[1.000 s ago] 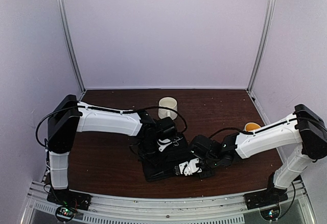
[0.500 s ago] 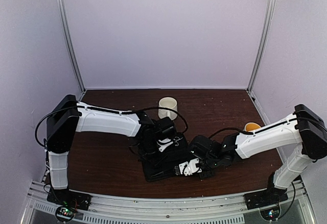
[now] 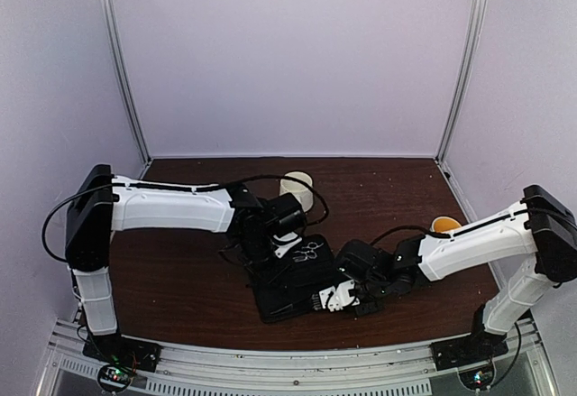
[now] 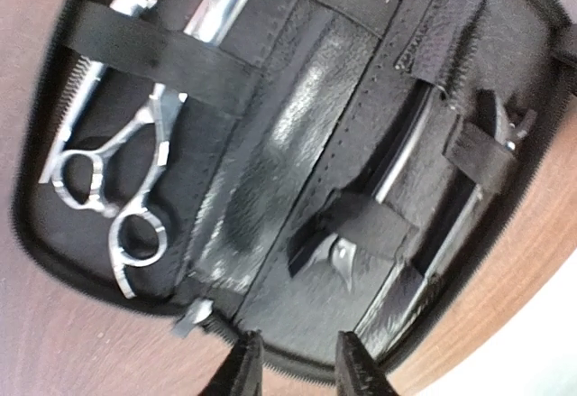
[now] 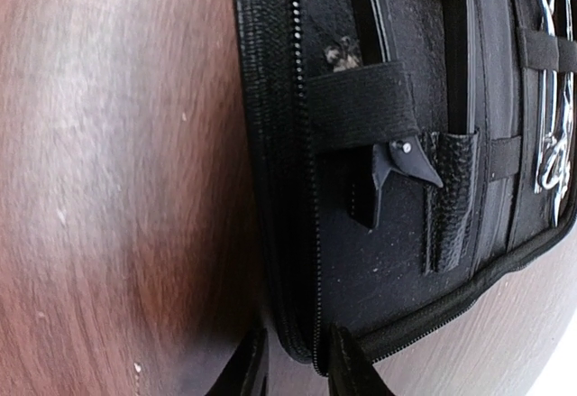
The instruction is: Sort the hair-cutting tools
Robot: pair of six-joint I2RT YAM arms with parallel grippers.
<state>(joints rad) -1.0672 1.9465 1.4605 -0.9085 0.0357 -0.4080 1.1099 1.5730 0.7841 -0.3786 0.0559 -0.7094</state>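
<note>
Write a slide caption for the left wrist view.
Open black case holding silver scissors under an elastic strap, hair clips opposite.

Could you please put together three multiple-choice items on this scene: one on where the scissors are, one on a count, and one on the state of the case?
1. Where do the silver scissors lie?
A. on the bare wood
B. under an elastic strap inside the black case
C. standing in a cup

2. How many mugs show in the top view?
A. one
B. four
C. two

3. The case is:
A. lying open
B. zipped shut
C. standing on its edge

Answers:
1 B: the left wrist view shows the strap running across them inside the case.
2 C: a white mug stands at the back and a yellow-lined mug on the right.
3 A: both inner halves face up, with the zip running round the rim.
</note>
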